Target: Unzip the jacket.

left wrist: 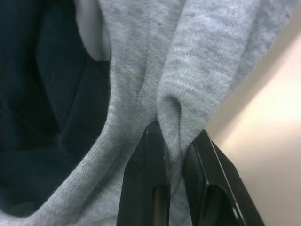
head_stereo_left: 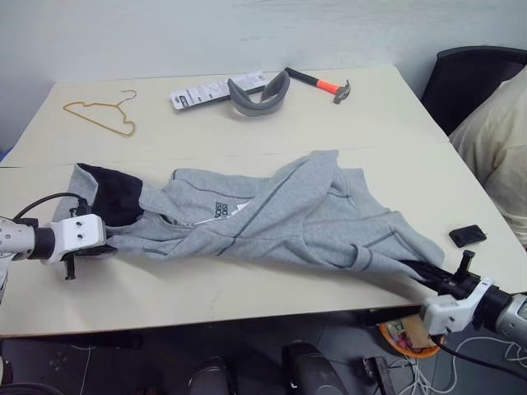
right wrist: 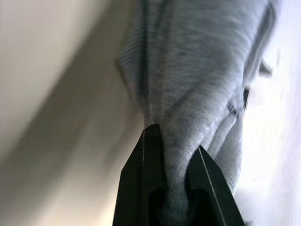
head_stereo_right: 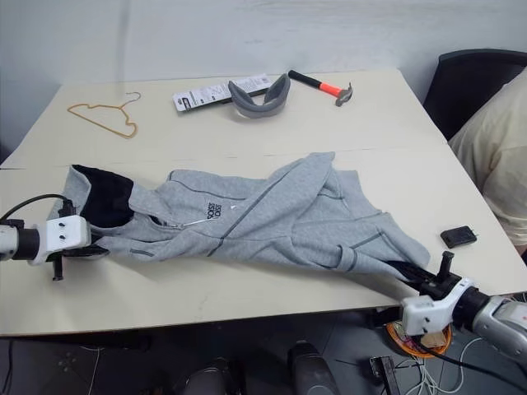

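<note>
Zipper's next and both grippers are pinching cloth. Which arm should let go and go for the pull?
Right, probably. The left gripper pinches the jacket by the hood, nearer the zipper top; the right gripper holds the far hem.

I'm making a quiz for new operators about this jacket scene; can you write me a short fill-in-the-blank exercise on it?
1. The left gripper has its jaws shut on a fold of the ____.
2. The hammer on the table has an orange and ____ handle.
3. The wire hanger lies at the table's far ____ corner.
4. The lining inside the jacket's hood is ____.

Missing words: jacket; black; left; black
</note>
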